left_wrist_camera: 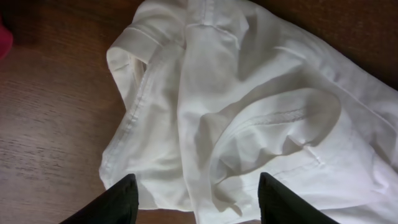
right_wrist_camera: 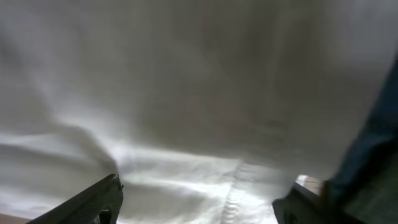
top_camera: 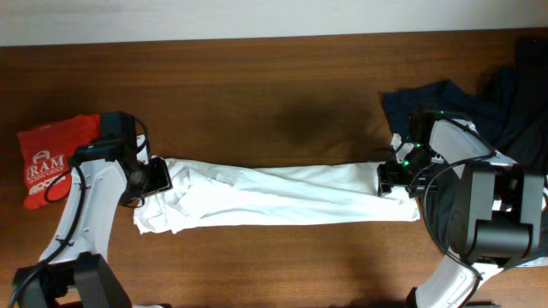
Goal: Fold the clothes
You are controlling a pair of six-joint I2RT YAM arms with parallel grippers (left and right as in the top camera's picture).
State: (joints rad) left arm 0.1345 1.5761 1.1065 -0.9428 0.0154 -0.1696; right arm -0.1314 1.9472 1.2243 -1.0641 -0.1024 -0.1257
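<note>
The white T-shirt (top_camera: 274, 195) lies stretched in a long narrow band across the middle of the table, its graphic hidden. My left gripper (top_camera: 158, 178) is at its bunched left end. In the left wrist view the fingers (left_wrist_camera: 196, 199) are open, just above the crumpled sleeve and hem (left_wrist_camera: 249, 112). My right gripper (top_camera: 392, 180) is at the shirt's right end. In the right wrist view its fingers (right_wrist_camera: 202, 202) are spread wide, close over the white cloth (right_wrist_camera: 199, 93) and a seam.
A small folded red shirt with white print (top_camera: 53, 158) lies at the far left. A heap of dark navy garments (top_camera: 479, 98) lies at the back right, close behind the right arm. Bare wooden table (top_camera: 282, 94) lies behind and in front of the shirt.
</note>
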